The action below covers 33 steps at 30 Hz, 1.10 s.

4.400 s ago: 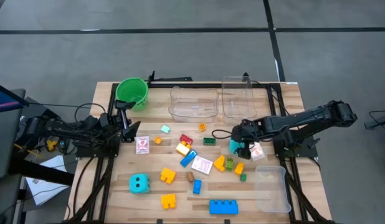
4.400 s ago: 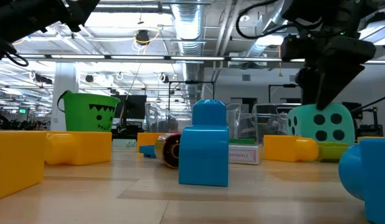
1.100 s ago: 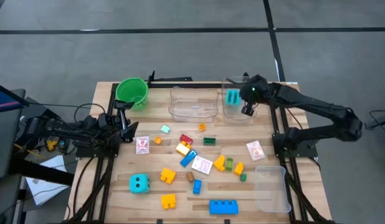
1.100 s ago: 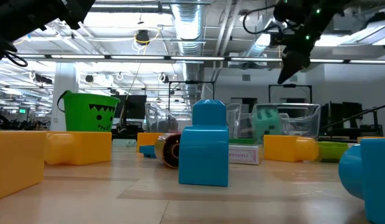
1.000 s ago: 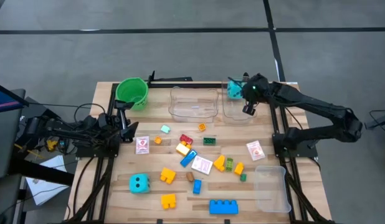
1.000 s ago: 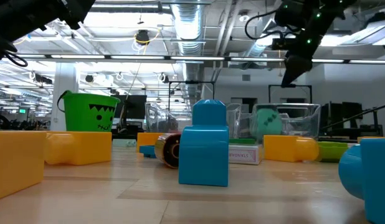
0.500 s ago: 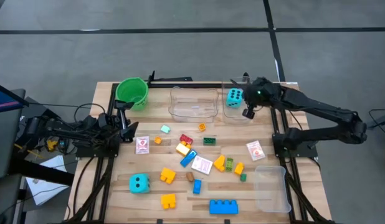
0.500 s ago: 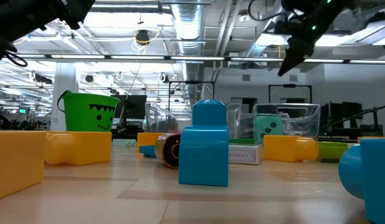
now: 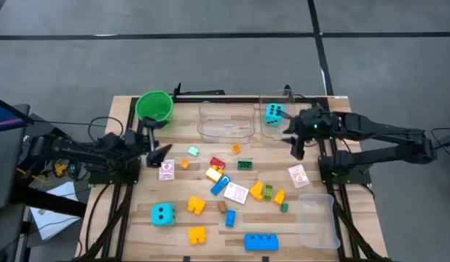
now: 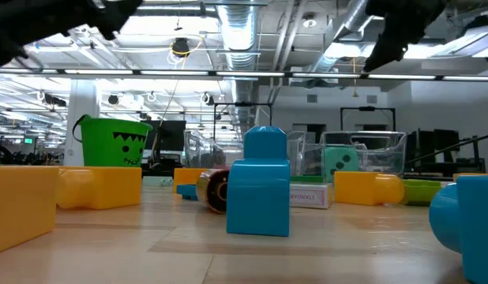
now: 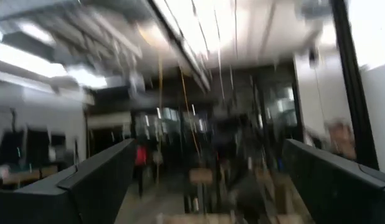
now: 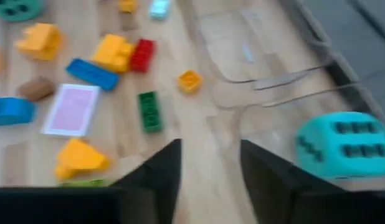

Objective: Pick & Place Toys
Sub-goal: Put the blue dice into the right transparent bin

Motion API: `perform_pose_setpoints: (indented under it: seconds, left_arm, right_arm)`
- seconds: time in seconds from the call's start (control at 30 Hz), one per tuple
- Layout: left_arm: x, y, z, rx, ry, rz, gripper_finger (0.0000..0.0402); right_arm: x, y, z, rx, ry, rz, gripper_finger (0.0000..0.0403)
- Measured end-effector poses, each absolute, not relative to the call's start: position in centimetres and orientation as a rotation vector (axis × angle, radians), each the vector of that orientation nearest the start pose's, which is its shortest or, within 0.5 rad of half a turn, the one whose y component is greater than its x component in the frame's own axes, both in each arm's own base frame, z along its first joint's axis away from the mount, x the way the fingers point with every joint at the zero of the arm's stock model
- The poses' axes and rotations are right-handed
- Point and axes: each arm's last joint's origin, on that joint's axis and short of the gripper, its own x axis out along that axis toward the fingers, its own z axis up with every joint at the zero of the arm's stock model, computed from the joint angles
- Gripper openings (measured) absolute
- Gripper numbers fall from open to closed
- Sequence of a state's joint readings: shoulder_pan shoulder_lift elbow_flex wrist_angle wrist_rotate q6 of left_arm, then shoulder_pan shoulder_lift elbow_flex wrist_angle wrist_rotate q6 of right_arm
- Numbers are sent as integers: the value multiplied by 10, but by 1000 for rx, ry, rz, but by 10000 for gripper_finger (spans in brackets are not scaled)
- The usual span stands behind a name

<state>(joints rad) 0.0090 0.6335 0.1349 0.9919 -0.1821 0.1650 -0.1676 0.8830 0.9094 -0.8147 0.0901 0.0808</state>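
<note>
Small plastic blocks in yellow, blue, red, green and orange (image 9: 232, 185) lie scattered on the wooden table. Among them are pink-and-white cards (image 9: 235, 193) (image 9: 166, 169) (image 9: 298, 175). One cyan die (image 9: 274, 113) (image 12: 342, 144) rests on the floor of the far-right clear tub (image 9: 290, 102). A second die (image 9: 163, 214) sits on the table at the near left. My right gripper (image 9: 293, 144) (image 12: 208, 180) hangs open above the table, just near-side of that tub, with nothing between its fingers. My left gripper (image 9: 158, 145) (image 11: 205, 180) is open beside the bucket, above the table's left.
A green bucket (image 9: 154, 108) stands at the far left. A second clear tub (image 9: 226, 120) stands at the far middle and a third (image 9: 317, 218) at the near right. A large blue block (image 9: 261, 241) lies at the near edge.
The cyan die has tumbled about inside the far-right tub and come to rest on its floor. My right gripper has drawn back from above that tub toward the table's near right. My left gripper has gone slightly toward the table's middle and tipped upward.
</note>
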Motion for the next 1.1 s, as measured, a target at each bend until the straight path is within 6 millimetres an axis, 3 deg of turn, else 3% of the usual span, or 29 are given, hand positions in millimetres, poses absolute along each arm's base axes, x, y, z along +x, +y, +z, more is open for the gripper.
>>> perform_pose_setpoints:
  seconds: [0.17,0.3,0.4,0.57,0.7,0.83,1.1]
  left_arm:
    - [164,-3,259,120,-256,143,397]
    - [182,-25,276,135,-91,32,399]
    - [189,-46,290,162,92,-3,399]
    - [188,-82,313,149,465,140,400]
    - [187,-113,329,56,636,162,400]
    - [184,-136,323,-36,837,220,400]
    - [175,-170,283,-248,1261,312,400]
  right_arm:
    - [163,-12,304,164,792,-217,259]
    - [160,-2,301,211,833,-197,302]
    - [156,3,298,242,876,-195,319]
    - [152,9,295,275,928,-196,330]
    - [152,14,296,271,913,-199,330]
    - [152,18,296,255,900,-207,330]
    - [153,24,298,248,867,-197,331]
